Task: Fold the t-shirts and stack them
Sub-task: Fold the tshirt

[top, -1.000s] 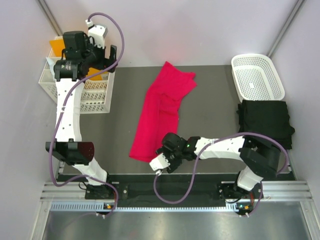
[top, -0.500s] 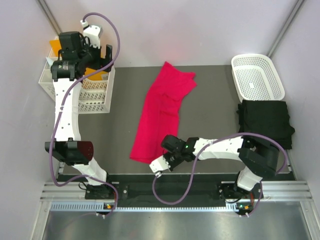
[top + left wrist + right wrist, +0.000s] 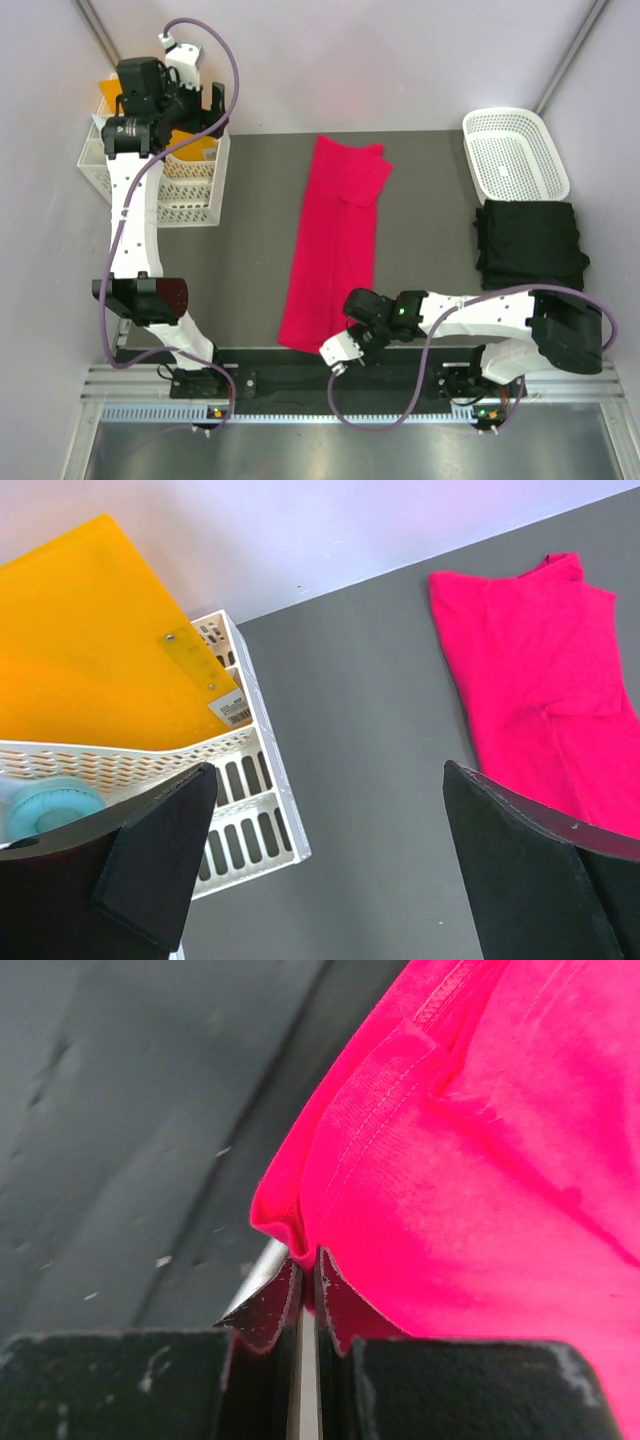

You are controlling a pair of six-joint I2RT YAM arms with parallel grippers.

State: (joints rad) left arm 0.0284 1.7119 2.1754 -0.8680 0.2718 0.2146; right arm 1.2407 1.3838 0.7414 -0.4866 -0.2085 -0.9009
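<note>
Right wrist: right gripper point(image 3: 300, 1295) pinches edge of pinkish-red t-shirt point(image 3: 480, 1160).

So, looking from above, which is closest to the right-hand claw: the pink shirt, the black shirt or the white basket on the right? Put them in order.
1. Pink shirt: mid-table, its near edge pinched in the right gripper.
2. Black shirt: folded, on the right side.
3. White basket: far right corner, beyond the black shirt.
</note>
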